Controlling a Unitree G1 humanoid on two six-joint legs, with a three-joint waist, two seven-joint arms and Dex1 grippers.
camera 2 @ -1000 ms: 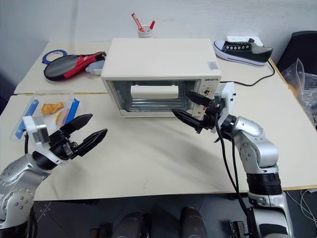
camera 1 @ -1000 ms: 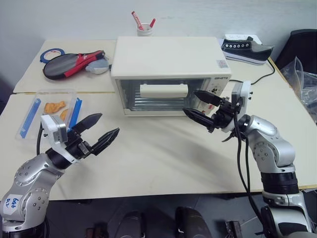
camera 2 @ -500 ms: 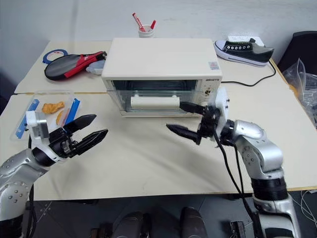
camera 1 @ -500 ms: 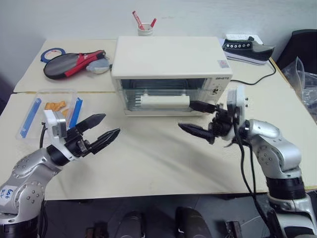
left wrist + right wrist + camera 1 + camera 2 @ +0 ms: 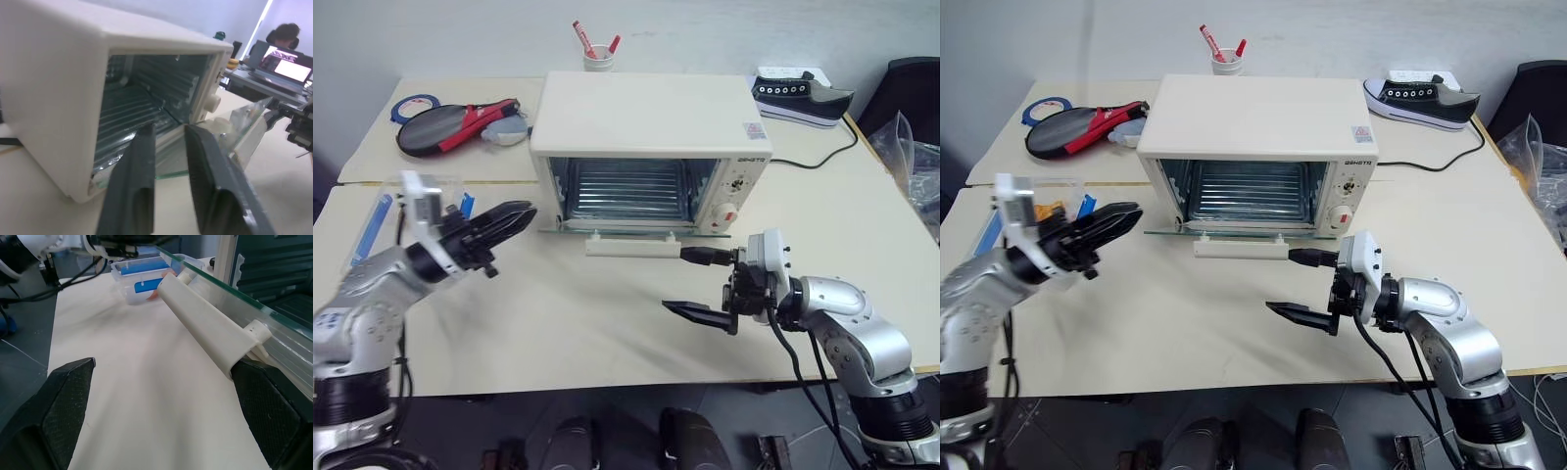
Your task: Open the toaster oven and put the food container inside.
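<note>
Toaster oven (image 5: 651, 132) mid-table, door (image 5: 636, 233) partly lowered in front. Food container (image 5: 146, 281) left of it. Paddles (image 5: 450, 125) behind container; shoe (image 5: 800, 98) behind right.

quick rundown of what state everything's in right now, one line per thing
toaster oven: door folded partly down, cavity open, nothing on the rack
food container: on the table left of the oven, blue clips on, not held
left gripper: shut, empty, raised between the container and the oven
right gripper: open, upper finger at the right end of the door handle
pen cup: upright behind the oven
</note>
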